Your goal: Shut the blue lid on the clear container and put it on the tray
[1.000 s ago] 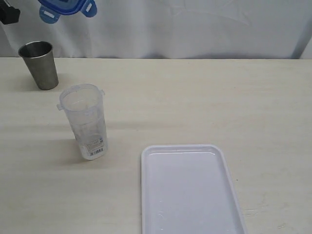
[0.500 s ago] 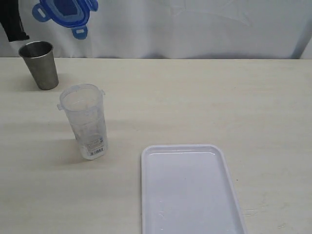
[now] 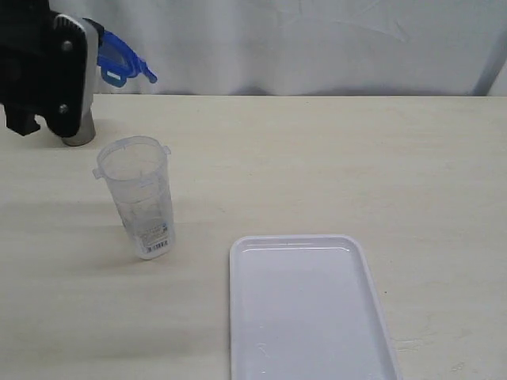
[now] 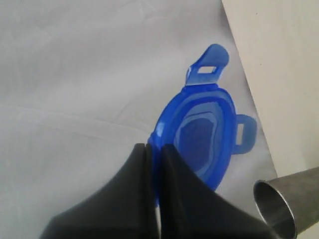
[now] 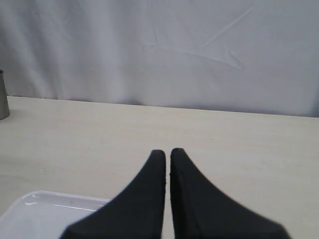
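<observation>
Left claw point(image 4: 153, 149) is clamped on the rim of the blue lid point(image 4: 202, 139), with the jaws almost touching and the lid edge pinched between them. The lid is in the air, held edge-on, and two snap flaps stick out on the far side. The steel cup point(image 4: 289, 199) rim shows just beside the claw in the left wrist view.

Exterior view: the lid point(image 3: 119, 59) pokes out from behind the left arm point(image 3: 47, 71) at the back-left, above the bench point(image 3: 356, 158) and in front of the white cloth point(image 3: 317, 39). The steel cup point(image 3: 79, 136) is mostly hidden by the arm, and only its base shows.

The clear container point(image 3: 136, 194) stands upright on the bench with its top open and the lid not on it. A barcode label sits near its base. It is nearer the camera than the cup and below the held lid in this view. It is not on the tray.

The tray point(image 3: 305, 317) lies flat on the bench, to the right of the container and closer to the camera, apart from it.

Right claw point(image 5: 167, 154) has its jaws pressed together with only a thin slit between them, gripping nothing. It hangs over the bench, with a corner of the tray point(image 5: 45, 214) low beside it.
</observation>
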`<control>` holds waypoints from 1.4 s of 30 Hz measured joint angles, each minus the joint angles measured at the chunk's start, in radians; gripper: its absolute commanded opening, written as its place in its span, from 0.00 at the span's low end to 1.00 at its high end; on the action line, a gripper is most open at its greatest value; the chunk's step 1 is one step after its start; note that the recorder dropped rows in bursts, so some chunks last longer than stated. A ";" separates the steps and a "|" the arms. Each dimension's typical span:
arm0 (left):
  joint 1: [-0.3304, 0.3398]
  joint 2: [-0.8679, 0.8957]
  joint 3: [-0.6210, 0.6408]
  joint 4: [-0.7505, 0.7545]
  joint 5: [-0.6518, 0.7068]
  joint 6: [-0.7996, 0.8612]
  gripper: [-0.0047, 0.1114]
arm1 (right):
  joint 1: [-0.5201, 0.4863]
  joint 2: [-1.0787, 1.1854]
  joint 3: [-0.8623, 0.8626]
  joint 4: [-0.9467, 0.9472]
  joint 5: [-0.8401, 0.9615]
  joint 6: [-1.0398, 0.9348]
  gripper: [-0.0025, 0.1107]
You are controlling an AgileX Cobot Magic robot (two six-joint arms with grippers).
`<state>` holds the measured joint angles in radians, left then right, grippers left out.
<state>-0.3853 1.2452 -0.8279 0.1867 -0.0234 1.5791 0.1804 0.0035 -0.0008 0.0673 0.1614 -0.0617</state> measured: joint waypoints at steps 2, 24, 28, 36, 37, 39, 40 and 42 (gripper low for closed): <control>-0.001 -0.037 0.060 0.020 -0.047 -0.021 0.04 | 0.000 0.000 0.000 0.000 -0.002 0.000 0.06; -0.002 -0.027 0.275 -0.070 -0.547 -0.364 0.04 | 0.000 0.000 0.000 0.000 -0.002 0.002 0.06; -0.002 0.060 0.275 -0.044 -0.612 -0.386 0.04 | 0.000 0.000 0.000 0.000 -0.002 0.009 0.06; -0.002 0.141 0.239 -0.037 -0.615 -0.376 0.04 | 0.000 0.000 0.000 0.000 -0.003 0.017 0.06; -0.002 0.141 0.239 -0.037 -0.574 -0.356 0.04 | 0.000 0.000 0.000 0.000 -0.003 0.017 0.06; -0.002 0.143 0.239 -0.037 -0.504 -0.333 0.04 | 0.000 0.000 0.000 0.000 -0.009 0.017 0.06; -0.002 0.143 0.244 -0.037 -0.483 -0.326 0.04 | 0.000 0.000 0.000 0.000 -0.013 0.017 0.06; -0.002 0.143 0.244 -0.037 -0.478 -0.322 0.04 | 0.000 0.000 0.000 0.000 -0.016 0.017 0.06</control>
<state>-0.3877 1.3879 -0.5842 0.1494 -0.5019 1.2571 0.1804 0.0035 -0.0008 0.0673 0.1458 -0.0447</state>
